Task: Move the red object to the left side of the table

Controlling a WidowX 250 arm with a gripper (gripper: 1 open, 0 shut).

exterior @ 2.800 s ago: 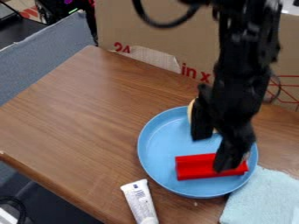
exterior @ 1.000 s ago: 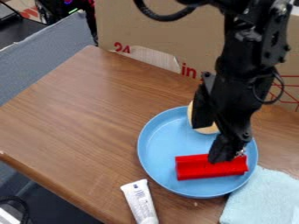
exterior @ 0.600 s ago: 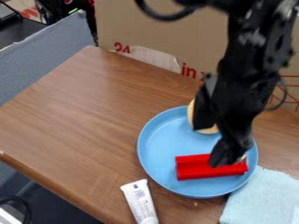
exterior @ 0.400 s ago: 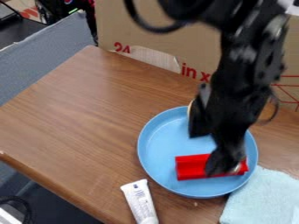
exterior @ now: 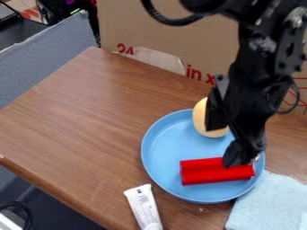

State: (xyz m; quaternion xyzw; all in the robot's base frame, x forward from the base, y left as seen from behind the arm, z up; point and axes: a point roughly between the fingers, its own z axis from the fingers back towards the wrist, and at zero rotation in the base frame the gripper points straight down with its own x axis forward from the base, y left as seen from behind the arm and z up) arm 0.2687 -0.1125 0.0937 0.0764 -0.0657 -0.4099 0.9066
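Red object (exterior: 217,171) flat in the blue plate (exterior: 162,148), gripper (exterior: 234,148) fingers spread, seemingly just above it

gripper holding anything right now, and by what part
Nothing is held. The gripper is open, poised over the right end of the red bar, which lies flat in the blue plate.

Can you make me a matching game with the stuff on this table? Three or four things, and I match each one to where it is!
Things:
1. red object
2. white tube
3. cardboard box
4. light blue cloth

Places:
A. at the back of the table
B. bottom right corner
C. lying in the blue plate
D. on the wood at the front edge, left of the cloth

Pairs: 1-C, 2-D, 3-A, 4-B
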